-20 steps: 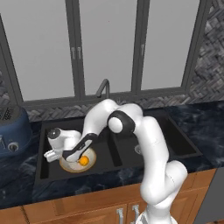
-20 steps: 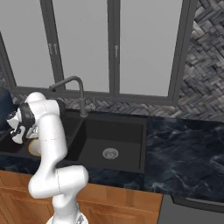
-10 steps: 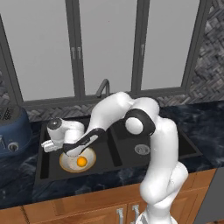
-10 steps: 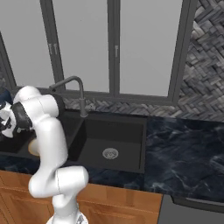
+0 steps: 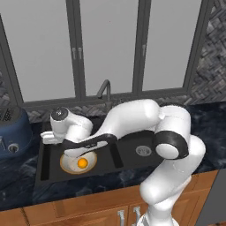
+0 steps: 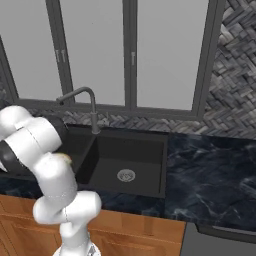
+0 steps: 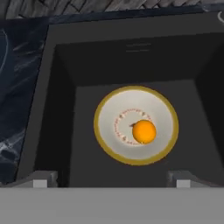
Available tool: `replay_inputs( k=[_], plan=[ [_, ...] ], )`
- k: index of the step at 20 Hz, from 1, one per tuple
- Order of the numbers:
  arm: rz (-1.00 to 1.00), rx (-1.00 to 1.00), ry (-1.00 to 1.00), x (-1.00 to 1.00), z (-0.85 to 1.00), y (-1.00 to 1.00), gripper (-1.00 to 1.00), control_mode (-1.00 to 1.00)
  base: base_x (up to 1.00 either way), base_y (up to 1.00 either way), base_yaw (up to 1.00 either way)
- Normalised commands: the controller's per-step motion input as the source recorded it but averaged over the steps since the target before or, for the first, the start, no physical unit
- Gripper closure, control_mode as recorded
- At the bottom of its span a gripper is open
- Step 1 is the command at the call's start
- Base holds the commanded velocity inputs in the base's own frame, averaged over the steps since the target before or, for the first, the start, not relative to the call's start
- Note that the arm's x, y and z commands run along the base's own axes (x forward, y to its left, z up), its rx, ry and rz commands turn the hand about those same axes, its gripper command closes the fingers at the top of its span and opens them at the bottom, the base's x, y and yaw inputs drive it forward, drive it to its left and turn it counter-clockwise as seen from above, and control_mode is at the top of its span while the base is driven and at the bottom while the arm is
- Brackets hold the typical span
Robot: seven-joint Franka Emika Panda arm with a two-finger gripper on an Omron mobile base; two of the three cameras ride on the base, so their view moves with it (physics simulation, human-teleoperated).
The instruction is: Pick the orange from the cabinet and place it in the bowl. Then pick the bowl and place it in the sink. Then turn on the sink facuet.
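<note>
In the left base view we start at the far left, where a blue appliance [image 5: 11, 132] stands on the dark marbled table [image 5: 22, 174], and just right of it lies the left basin of the sink [image 5: 50, 170]. On that basin's floor sits the bowl [image 5: 70, 167], upright, with the orange [image 5: 82, 163] resting inside it a little right of centre. Our tool [image 5: 73, 152] hangs directly over the bowl, and in the hand view its two tips stand far apart at the lower left and lower right of the frame, gripping nothing, with the bowl [image 7: 136, 125] and the orange [image 7: 144, 131] in the middle of the frame between and beyond them. So we judge the first two steps done: the fruit is in the bowl and the bowl is down in the sink, free of our grip. Moving right, the sink facuet [image 5: 105, 88] rises behind the divider between the basins; in the right base view it [image 6: 86, 100] curves over the upper left of the sink [image 6: 150, 137]. We see no water running, so turning it on is what we think is left.
</note>
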Motion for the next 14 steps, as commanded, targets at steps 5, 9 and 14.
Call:
replay_inputs(
  k=[5,9,14],
  plan=[
    [-0.23,0.27,0.10,-0.63,0.97,-0.60,-1.00,-1.00,0.00,0.00,0.00],
    [-0.26,0.27,0.10,-0.76,0.75,-0.78,-1.00,-1.00,0.00,0.00,0.00],
    [-0.20,0.25,0.08,-0.86,0.35,-0.72,-1.00,-1.00,0.00,0.00,0.00]
  ],
)
